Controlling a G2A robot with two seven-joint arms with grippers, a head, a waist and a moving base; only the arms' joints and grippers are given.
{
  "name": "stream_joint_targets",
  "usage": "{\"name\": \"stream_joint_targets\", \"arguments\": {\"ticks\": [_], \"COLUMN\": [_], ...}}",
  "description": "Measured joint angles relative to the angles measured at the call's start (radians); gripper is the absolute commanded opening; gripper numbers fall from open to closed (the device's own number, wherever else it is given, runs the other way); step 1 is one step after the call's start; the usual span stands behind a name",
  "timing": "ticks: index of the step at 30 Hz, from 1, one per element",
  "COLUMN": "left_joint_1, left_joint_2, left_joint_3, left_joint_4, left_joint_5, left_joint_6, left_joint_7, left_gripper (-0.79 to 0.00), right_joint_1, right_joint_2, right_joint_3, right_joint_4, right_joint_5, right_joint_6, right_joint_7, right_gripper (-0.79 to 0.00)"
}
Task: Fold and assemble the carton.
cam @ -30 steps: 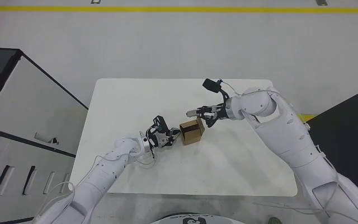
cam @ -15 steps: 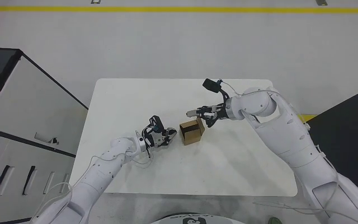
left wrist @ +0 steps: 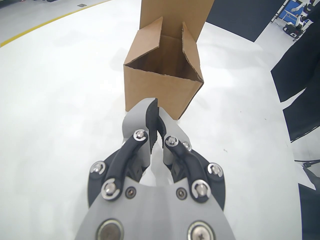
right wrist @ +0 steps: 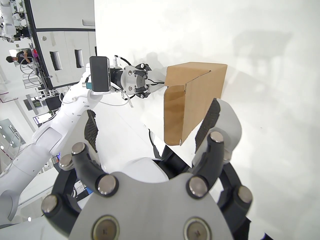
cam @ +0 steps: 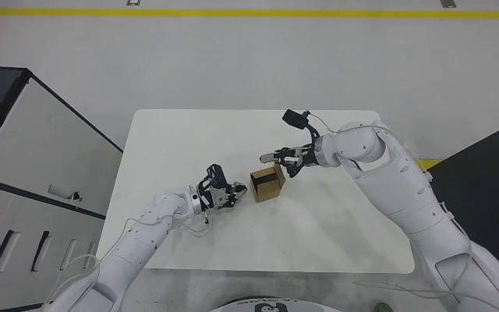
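1. Carton: opened out into a box body and set upright near the middle of the surface, mouth upward. Judged as the first stage done.
2. Side flaps: two short ones, leaning inward over the mouth but only partly down. Judged as left to press flat.
3. Tall flap: on the wall farthest from the left arm, standing straight up, unfolded. Judged as left to fold over the side flaps and tuck in. Underside of the carton: cannot tell whether closed.
4. Overall progress: judged at roughly midway, with the body formed and the top closure outstanding.
5. Left end effector: low over the surface, aimed at the lower part of the carton's nearest wall and just beside it. Fingers pressed together, gripping nothing. Touching the wall or just short of it: cannot tell. Arm stretched forward from the robot's left, forearm close above the surface.
6. Right end effector: beyond the carton, at the level of its upper edge, reached in from the robot's right with the wrist turned toward the box. Fingers spread wide, holding nothing. One pad close beside the outer face of the tall flap. Judged as placed to push that flap over.
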Motion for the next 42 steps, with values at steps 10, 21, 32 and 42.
{"name": "stream_joint_targets", "arguments": {"ticks": [10,21,32,42], "left_joint_1": [0.0,0.01,0.014,0.011], "left_joint_2": [0.0,-0.002,-0.013,-0.016], "left_joint_3": [-0.001,0.002,0.016,0.019], "left_joint_4": [0.0,-0.018,-0.046,-0.042], "left_joint_5": [0.0,-0.012,-0.059,-0.061], "left_joint_6": [0.0,0.015,0.041,0.048], "left_joint_7": [0.0,-0.016,-0.066,-0.073], "left_gripper": [-0.785,-0.785,-0.785,-0.785], "right_joint_1": [-0.028,-0.053,-0.03,0.003], "right_joint_2": [0.049,0.052,0.046,0.034], "right_joint_3": [0.136,0.1,0.07,0.023], "right_joint_4": [0.017,0.049,0.066,0.056], "right_joint_5": [-0.073,-0.101,-0.1,-0.108], "right_joint_6": [-0.073,-0.075,-0.074,-0.095], "right_joint_7": [0.115,0.118,0.107,0.099], "right_gripper": [-0.077,-0.265,-0.342,-0.44]}}
